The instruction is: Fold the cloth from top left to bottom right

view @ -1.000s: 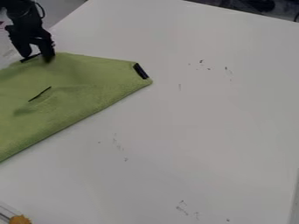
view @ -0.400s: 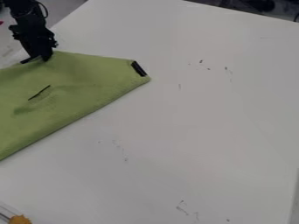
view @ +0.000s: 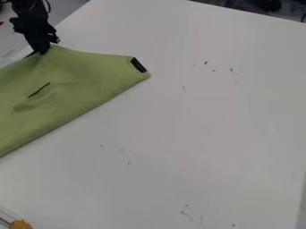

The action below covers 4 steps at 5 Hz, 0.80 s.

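On the big white table (view: 209,134), the green cloth (view: 83,85) lies at the left of the view. The black gripper (view: 44,52) seems to be pinching its top edge; lift that bit gently, then go slowly down and right so nothing bunches up.

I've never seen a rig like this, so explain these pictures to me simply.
The black machine at upper left is a robot arm; its two-finger gripper works like a hand. A fixed camera looks down at a slant on the white table. On it lies a green cloth with a black strip near its right corner. The gripper holds the cloth by its upper edge, where the fabric peaks slightly. An orange thing shows at bottom left; I can't tell what it is.
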Available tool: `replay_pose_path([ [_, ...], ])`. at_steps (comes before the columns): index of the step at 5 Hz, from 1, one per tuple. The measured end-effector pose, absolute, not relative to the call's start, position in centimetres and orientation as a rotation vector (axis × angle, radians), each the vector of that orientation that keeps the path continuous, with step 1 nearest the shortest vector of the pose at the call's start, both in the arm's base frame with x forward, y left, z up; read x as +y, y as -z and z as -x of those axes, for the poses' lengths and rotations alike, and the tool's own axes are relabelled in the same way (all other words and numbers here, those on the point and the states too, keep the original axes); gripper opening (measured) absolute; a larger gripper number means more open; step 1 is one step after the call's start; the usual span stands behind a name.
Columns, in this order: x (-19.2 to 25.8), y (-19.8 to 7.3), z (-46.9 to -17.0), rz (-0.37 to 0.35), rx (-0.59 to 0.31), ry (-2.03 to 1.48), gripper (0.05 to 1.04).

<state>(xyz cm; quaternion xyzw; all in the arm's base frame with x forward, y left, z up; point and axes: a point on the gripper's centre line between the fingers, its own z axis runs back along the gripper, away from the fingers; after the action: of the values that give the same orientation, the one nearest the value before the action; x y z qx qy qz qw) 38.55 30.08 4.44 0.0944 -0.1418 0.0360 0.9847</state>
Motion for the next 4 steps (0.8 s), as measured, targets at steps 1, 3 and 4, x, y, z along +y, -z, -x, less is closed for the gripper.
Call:
replay_pose_path([
  [1,28.4,-8.7,-38.6,-0.265,-0.343,-0.047,0.063],
  [3,20.4,-10.7,-34.4,-0.271,-0.339,-0.132,0.062],
  [4,15.9,-9.1,-32.5,-0.223,-0.328,-0.183,0.062],
])
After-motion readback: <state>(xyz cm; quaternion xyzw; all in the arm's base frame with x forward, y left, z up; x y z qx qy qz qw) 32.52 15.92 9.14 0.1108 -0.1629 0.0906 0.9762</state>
